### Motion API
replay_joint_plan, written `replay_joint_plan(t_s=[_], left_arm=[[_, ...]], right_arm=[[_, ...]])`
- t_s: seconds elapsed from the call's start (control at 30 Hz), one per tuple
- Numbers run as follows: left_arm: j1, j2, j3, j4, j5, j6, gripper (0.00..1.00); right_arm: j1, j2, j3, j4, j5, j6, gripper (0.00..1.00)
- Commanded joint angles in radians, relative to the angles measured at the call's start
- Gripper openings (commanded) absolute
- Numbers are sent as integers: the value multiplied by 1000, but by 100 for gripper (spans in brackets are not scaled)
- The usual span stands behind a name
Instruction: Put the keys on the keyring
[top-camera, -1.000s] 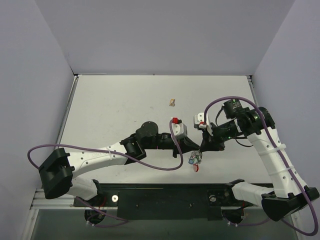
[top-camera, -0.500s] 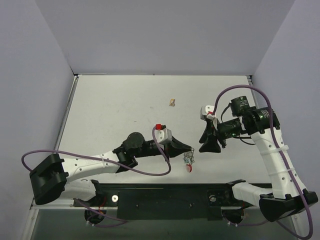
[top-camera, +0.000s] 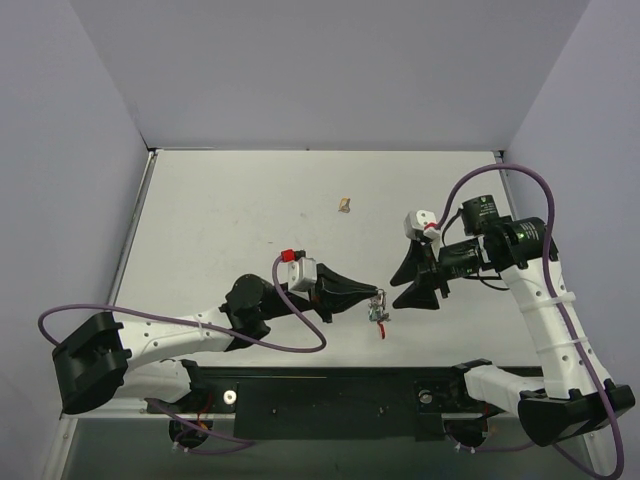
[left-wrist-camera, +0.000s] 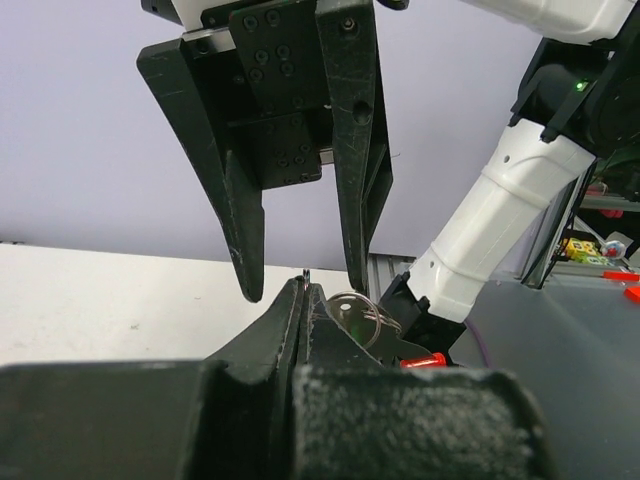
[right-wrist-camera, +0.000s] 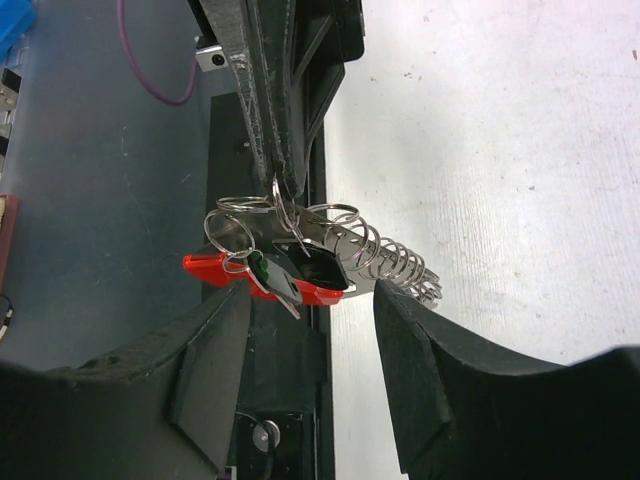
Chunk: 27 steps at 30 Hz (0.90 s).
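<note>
Right wrist view: left end effector (right-wrist-camera: 279, 178) is pinched tight on a wire ring of the key bunch (right-wrist-camera: 300, 262), which dangles above the desk (right-wrist-camera: 500, 150) near its front edge. My right end effector (right-wrist-camera: 312, 300) is half open, facing it, not touching. I'd close slowly on one key, not the rings.
</note>
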Motion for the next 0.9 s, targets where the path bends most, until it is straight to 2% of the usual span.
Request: replay_joint_plan(t_s=[0.0, 0.23, 0.57, 0.87], left_arm=[[-3, -29, 5, 117, 2, -26, 0], [-3, -22, 5, 137, 13, -43, 0], [-3, -13, 3, 141, 21, -52, 0], [-4, -7, 3, 158, 26, -61, 0]], right_arm=[[3, 13, 4, -71, -95, -125, 48], [62, 53, 47, -148, -74, -221, 46], [74, 91, 108, -226, -94, -290, 39], [89, 107, 113, -227, -86, -289, 21]])
